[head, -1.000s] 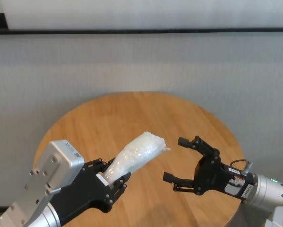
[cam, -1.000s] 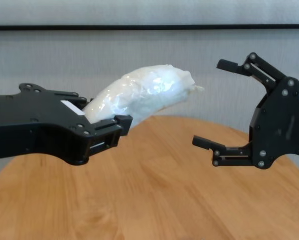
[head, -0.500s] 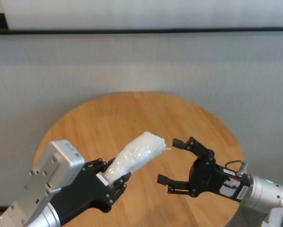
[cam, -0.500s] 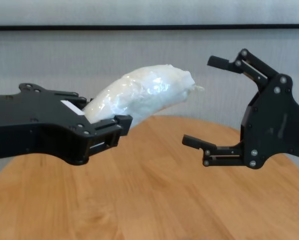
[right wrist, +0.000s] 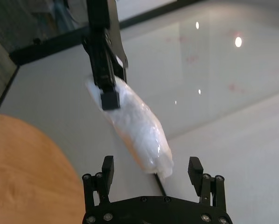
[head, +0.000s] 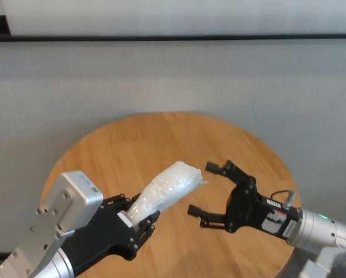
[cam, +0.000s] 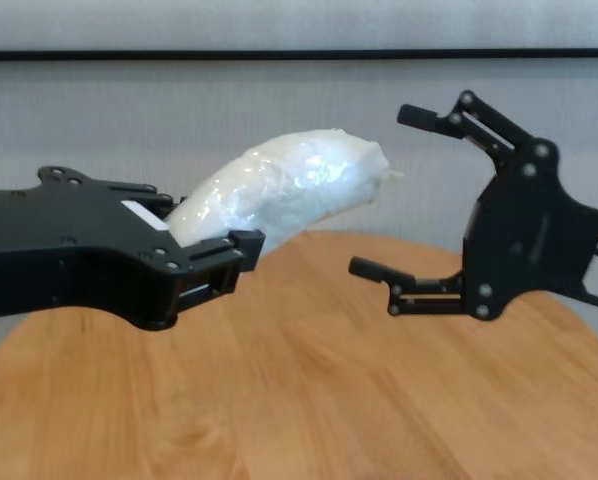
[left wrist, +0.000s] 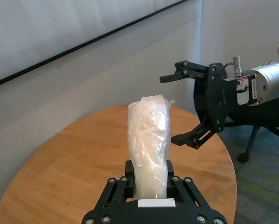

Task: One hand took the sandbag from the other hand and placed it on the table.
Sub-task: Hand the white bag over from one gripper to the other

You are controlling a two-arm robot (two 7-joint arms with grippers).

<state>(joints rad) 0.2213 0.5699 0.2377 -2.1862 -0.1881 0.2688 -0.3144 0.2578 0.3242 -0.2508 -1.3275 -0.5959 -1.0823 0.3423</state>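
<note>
I've got the left gripper (head: 139, 221) clamped on the sandbag (head: 165, 193), held up above the table (head: 138, 147). Right gripper (head: 205, 188) spread wide just beside the bag's free end, not touching.

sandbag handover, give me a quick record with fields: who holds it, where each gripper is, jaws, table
sandbag: held up above the table, free end toward the right gripper
left gripper: shut on the sandbag's lower end
right gripper: open, facing the sandbag's free end, not touching it
table: round, light wood, below both grippers
handover: not yet done
</note>
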